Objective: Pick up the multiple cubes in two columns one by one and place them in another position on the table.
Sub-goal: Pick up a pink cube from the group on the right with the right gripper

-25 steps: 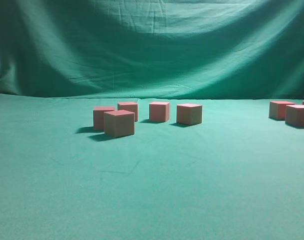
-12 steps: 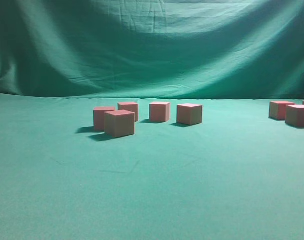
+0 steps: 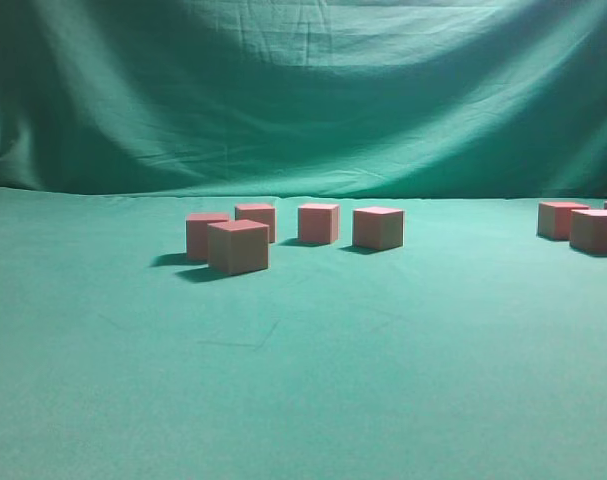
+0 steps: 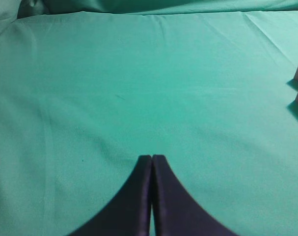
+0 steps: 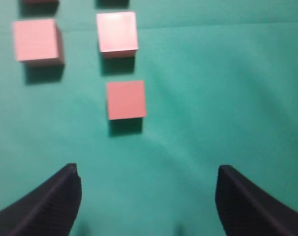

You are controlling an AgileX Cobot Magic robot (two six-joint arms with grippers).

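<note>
Mid-frame on the bench [image 3: 303, 380], five cubes [image 3: 238, 246] are clustered, more at right edge. Left pincer [image 4: 151, 160] is pressed closed, empty; right pincer [image 5: 148, 189] is spread wide below a cube.

A: Cube layout on the table [image 3: 303, 380]?
B: Five cubes [image 3: 238, 246] left of centre: three in a row at the back, one at the left end, one in front of it. Three more cubes [image 3: 595, 230] clustered at the right edge, well apart.
A: Behind?
B: Backdrop curtain [image 3: 303, 90].
</note>
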